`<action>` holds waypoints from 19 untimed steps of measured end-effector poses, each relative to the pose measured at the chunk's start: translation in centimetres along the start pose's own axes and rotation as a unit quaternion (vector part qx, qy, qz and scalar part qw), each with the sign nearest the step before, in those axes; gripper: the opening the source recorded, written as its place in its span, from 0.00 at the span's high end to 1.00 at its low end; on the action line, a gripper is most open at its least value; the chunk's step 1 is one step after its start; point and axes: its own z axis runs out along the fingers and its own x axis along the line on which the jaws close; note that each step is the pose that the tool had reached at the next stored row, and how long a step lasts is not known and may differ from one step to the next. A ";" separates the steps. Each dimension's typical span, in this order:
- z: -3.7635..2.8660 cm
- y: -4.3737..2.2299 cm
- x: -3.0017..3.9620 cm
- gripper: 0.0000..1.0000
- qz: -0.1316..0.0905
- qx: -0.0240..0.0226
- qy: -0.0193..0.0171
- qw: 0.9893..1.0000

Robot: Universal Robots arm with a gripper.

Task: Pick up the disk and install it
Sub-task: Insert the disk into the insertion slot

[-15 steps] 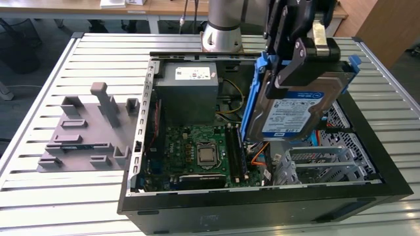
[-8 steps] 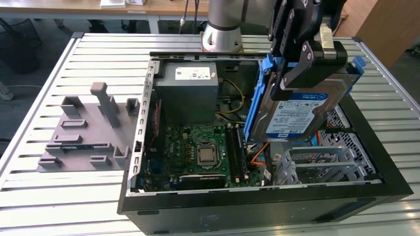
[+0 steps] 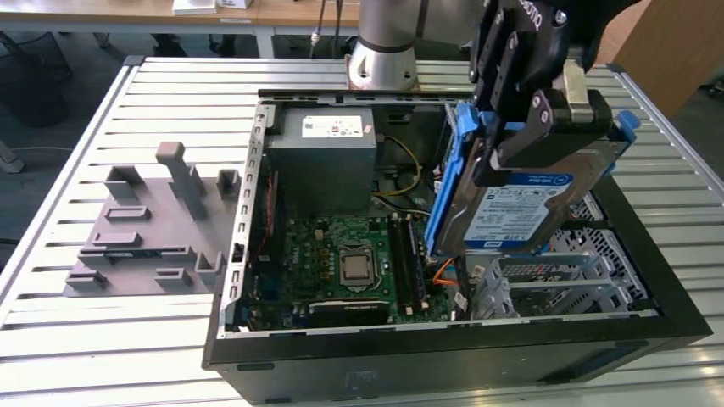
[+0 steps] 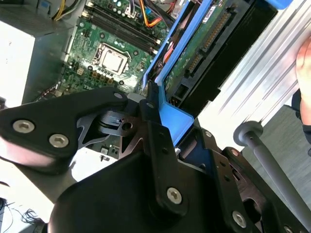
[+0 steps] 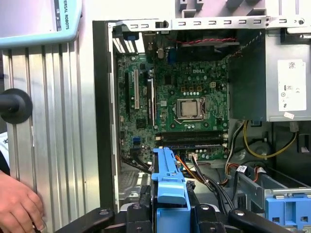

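Above the open case, the disk hangs tilted on edge, label toward the exterior view. My jaws are clamped on its upper part, where my gripper holds it by its blue frame. Its lower end hangs between the motherboard and the grey cage. Farther back sits the power supply. A person's hand shows at the slatted table in the first wrist view.
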 end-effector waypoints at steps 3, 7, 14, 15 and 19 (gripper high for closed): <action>0.22 -0.72 0.05 0.64 0.000 0.000 0.000 1.000; 0.49 -1.56 0.15 0.64 0.000 0.000 0.000 1.000; 0.85 -2.75 0.29 0.64 0.000 0.000 0.000 1.000; 0.88 -2.87 0.30 0.64 0.000 0.000 0.000 1.000; 0.89 -2.93 0.30 0.64 0.000 0.000 0.000 1.000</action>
